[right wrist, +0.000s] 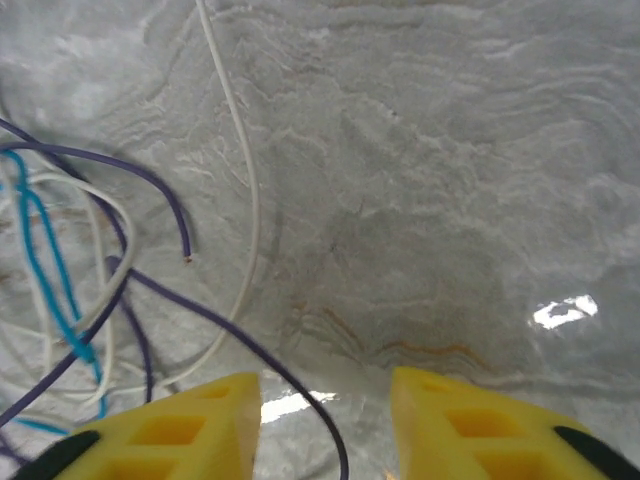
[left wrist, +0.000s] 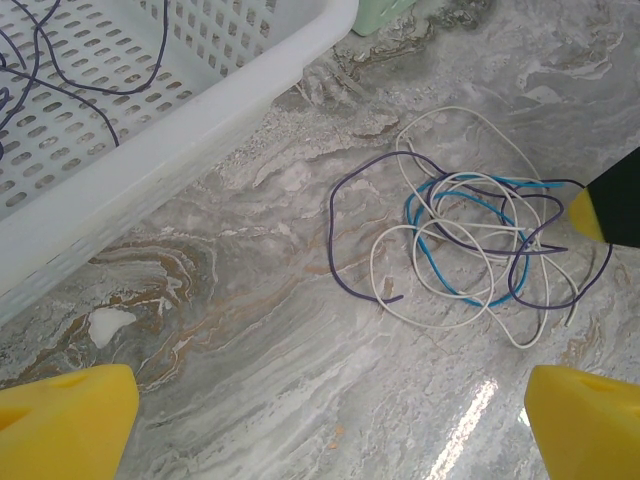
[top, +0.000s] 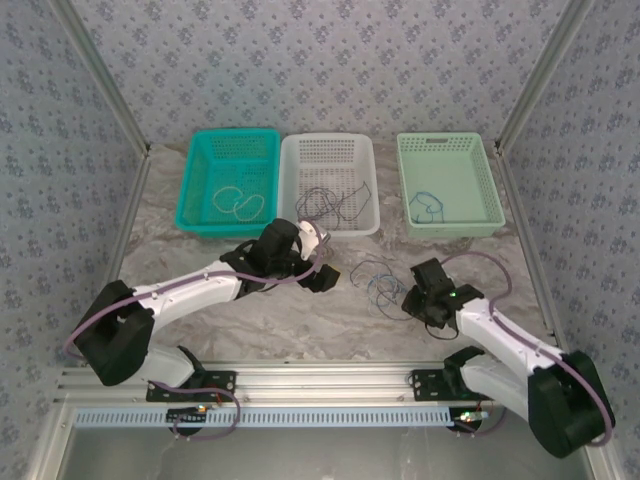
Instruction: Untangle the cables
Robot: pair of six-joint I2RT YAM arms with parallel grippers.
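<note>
On a marble-patterned table point(top: 300, 320) between two robot arms, a loose knot of cables point(left wrist: 465, 238), purple, blue and whitish strands looped through one another, lies in front of the white basket point(top: 328, 137) and just off its near corner. The left gripper point(left wrist: 330, 390) hovers above the tabletop beside the heap, its yellow fingers spread wide and grasping nothing. The right gripper point(right wrist: 325, 400) sits low at the opposite edge of the knot; its jaws stand partly apart, and a single purple strand point(right wrist: 230, 335) runs down through the gap between them without being visibly pinched. In the left wrist view, that claw's black-and-yellow tip meets the outer purple loop on the far side of the pile. Three baskets line the back of the table: a teal basket point(top: 232, 134) on the left with a whitish cable point(top: 238, 203) coiled inside, the white one in the middle holding dark cables point(top: 335, 205), and a pale green basket point(top: 446, 138) on the right containing a blue cable point(top: 428, 208).
</note>
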